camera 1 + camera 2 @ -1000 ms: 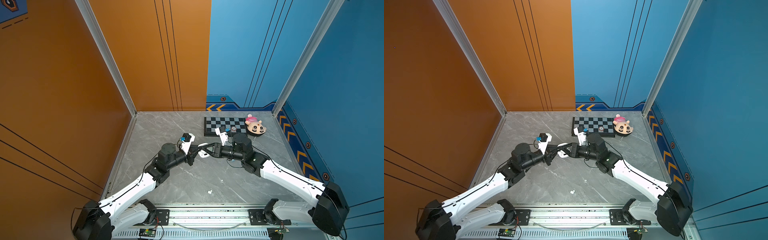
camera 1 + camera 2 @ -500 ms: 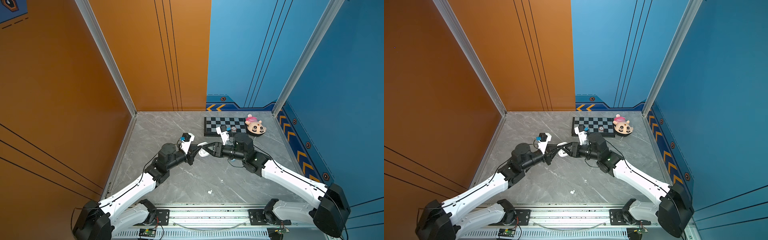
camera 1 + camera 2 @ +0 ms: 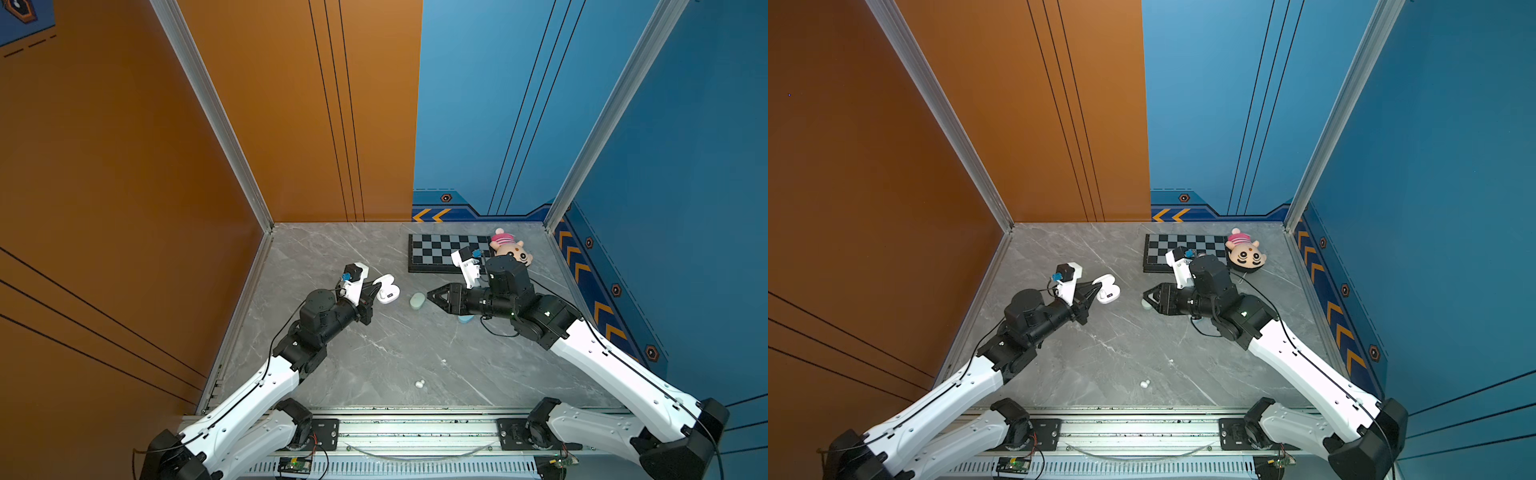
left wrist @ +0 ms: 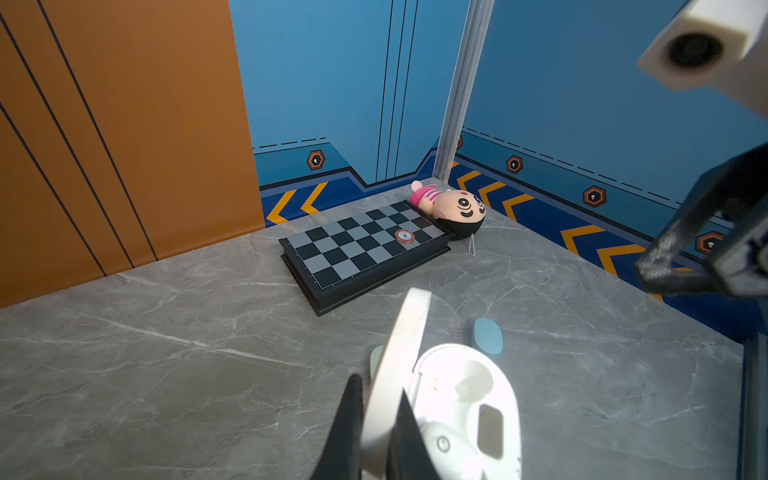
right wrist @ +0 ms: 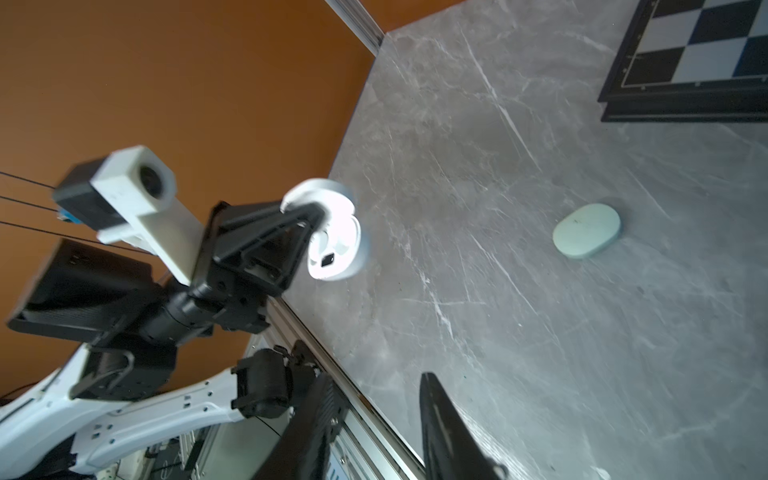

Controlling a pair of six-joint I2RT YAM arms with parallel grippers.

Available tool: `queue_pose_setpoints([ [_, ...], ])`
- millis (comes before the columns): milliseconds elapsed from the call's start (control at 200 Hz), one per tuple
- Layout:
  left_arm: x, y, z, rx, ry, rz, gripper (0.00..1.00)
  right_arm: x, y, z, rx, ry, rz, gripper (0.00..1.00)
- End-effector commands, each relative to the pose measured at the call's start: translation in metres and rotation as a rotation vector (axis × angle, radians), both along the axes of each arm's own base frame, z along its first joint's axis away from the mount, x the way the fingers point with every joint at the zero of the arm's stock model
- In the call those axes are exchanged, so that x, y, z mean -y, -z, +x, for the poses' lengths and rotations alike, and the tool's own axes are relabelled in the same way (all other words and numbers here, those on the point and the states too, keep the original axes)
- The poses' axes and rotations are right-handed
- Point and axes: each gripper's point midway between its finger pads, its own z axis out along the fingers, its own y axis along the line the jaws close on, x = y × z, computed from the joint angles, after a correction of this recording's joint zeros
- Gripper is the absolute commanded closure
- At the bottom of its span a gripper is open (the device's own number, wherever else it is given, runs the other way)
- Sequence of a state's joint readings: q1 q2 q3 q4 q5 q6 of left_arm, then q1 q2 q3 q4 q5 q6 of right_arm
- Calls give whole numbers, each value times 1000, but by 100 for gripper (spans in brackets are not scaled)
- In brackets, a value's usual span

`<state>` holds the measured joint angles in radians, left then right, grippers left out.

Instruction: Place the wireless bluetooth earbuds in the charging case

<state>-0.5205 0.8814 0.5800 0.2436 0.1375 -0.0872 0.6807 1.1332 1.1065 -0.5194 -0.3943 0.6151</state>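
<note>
My left gripper (image 3: 375, 291) (image 3: 1093, 289) (image 4: 380, 399) is shut on the raised lid (image 4: 399, 365) of an open white charging case (image 3: 387, 292) (image 3: 1108, 291) (image 5: 336, 245), held high above the table. One white earbud (image 4: 442, 444) sits in a socket of the case (image 4: 469, 399); the other socket is empty. To the right of the case, my right gripper (image 3: 432, 296) (image 3: 1147, 296) (image 5: 378, 399) stands open with nothing between its fingers. Two tiny white earbuds (image 3: 419, 384) (image 3: 1145, 384) lie near the table's front edge.
A closed mint green case (image 3: 417, 301) (image 5: 587, 230) lies between the grippers. Under the right arm lies a light blue case (image 3: 465, 319) (image 4: 488, 336). A chessboard (image 3: 436, 253) (image 4: 357, 249) and a plush doll (image 3: 510, 248) (image 4: 455, 205) sit at the back right.
The two grippers have drawn apart: the left one carried the white case a little leftward, the right one pulled back rightward, uncovering the mint case.
</note>
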Motion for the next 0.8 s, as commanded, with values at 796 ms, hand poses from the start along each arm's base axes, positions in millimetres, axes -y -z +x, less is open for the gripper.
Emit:
queue_pose_setpoints([
  [796, -63, 17, -47, -40, -156, 27, 100, -48, 186, -124, 474, -1119, -550, 52],
])
